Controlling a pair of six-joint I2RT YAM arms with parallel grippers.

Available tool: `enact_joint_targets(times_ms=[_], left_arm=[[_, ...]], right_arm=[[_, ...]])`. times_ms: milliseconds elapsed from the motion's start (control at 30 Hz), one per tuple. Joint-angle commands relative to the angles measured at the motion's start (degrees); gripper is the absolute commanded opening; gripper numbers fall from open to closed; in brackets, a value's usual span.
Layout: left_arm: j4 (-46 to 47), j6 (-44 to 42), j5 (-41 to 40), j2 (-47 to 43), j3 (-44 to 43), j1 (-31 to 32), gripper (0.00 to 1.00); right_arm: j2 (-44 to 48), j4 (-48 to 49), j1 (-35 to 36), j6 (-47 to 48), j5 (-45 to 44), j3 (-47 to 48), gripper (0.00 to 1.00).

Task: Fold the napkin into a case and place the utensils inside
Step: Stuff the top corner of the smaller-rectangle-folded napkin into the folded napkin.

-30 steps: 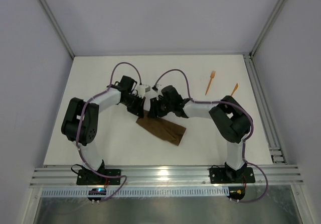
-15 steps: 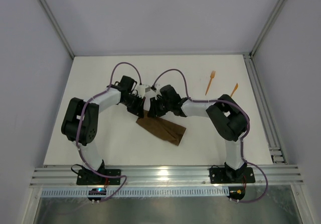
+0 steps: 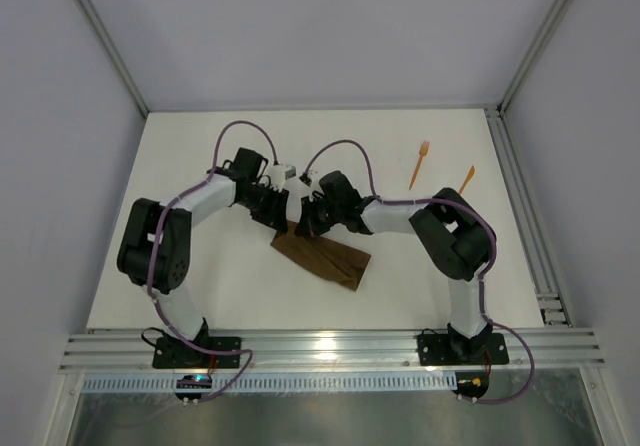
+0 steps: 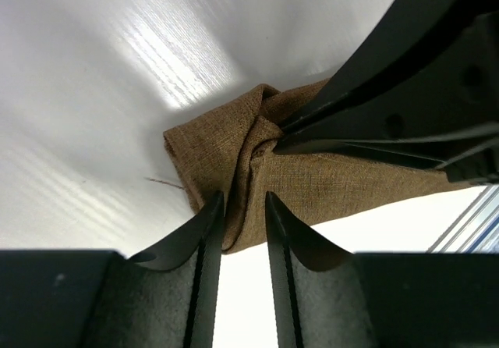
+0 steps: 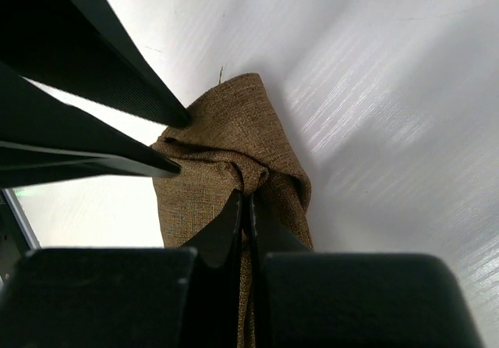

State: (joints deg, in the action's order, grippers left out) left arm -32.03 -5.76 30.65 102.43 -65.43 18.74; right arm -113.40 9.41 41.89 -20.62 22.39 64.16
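On the white table the napkin is laid mid-frame, its upper-left end pinched by the closed right gripper and straddled by the narrowly parted left gripper. Folding is judged unfinished; the bunch must be flattened before the utensils, upper right, are fetched

Top camera is looking steeply down from behind the arm bases, framing the whole white table. Both wrist cameras are sitting close, facing each other, sharing the bunched end of the dark brown woven cloth.
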Motion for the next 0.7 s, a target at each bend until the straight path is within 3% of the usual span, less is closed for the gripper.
enact_joint_targets(times_ms=[0, 233, 467, 567, 667], left_arm=[[0.74, 0.75, 0.03, -5.57, -1.10, -1.51, 0.31], [-0.74, -0.30, -1.65, -1.81, -2.77, -1.69, 0.27], [-2.07, -1.71, -0.60, 1.71, -1.98, -0.90, 0.29], [-1.72, -1.27, -0.60, 2.94, -2.95, -0.72, 0.22], [-1.81, -1.01, 0.55, 4.27, -4.27, -0.72, 0.02]], right_arm=[[0.47, 1.66, 0.30, 1.64, 1.42, -0.09, 0.03], [0.29, 1.93, 0.39, 1.46, 1.78, 0.61, 0.03], [0.12, 1.84, 0.30, 1.46, 1.60, 0.70, 0.03], [-0.15, 2.10, 0.30, 1.11, 1.86, 1.05, 0.03], [-0.50, 2.02, 0.30, 1.02, 1.95, 1.49, 0.03]])
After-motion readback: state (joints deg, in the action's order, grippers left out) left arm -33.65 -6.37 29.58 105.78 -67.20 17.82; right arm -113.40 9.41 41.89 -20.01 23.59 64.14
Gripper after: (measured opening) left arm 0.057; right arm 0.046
